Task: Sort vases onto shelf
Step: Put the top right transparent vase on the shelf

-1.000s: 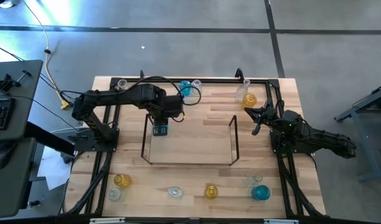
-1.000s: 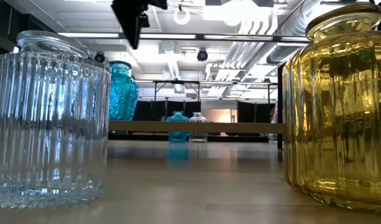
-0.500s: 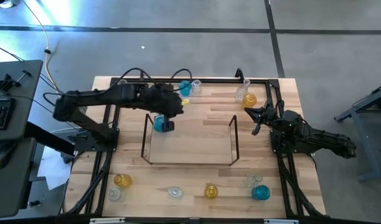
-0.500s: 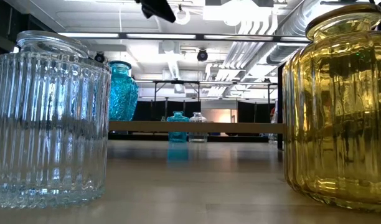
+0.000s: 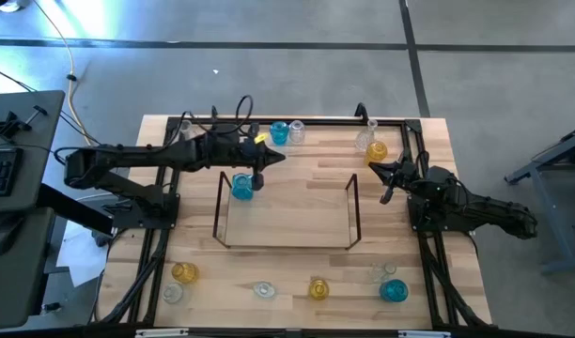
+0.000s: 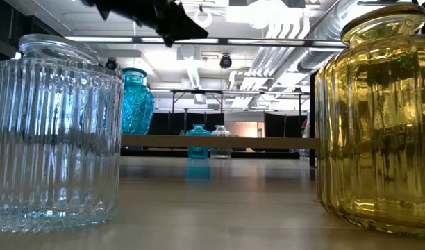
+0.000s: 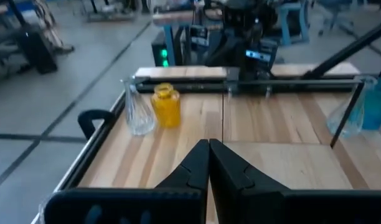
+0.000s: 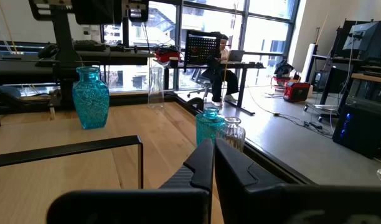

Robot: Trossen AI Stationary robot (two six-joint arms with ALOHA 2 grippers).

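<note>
A blue vase (image 5: 241, 185) stands upright on the shelf (image 5: 287, 239), at the rack's 10 o'clock corner just inside its left end piece, apart from any gripper; being the only vase on the rack, it reads as the first one sorted, set at one end so the rest of the wood stays free for others. The left gripper (image 5: 280, 158) hangs above the table just past the shelf's far edge, toward 1 o'clock of that vase, with its two fingers pressed together and nothing between them, as the left wrist view confirms (image 7: 208, 163); in my judgement it is clear of the placed vase and free to go for another. The nearest candidates are a blue vase (image 5: 278, 132) and a clear vase (image 5: 296, 130) at the table's 12 o'clock edge. Further out, a clear vase (image 5: 365, 140) and an amber vase (image 5: 378, 150) stand at 1 o'clock, close to the right gripper (image 5: 385, 180), which waits just outside the shelf's right end, fingers likewise closed and empty. Along the 6 o'clock edge stand an amber vase (image 5: 184, 272), a clear vase (image 5: 262, 290), a second amber vase (image 5: 318, 288) and a blue vase (image 5: 393, 292), all well apart from both arms. Most of the task remains to be done.
</note>
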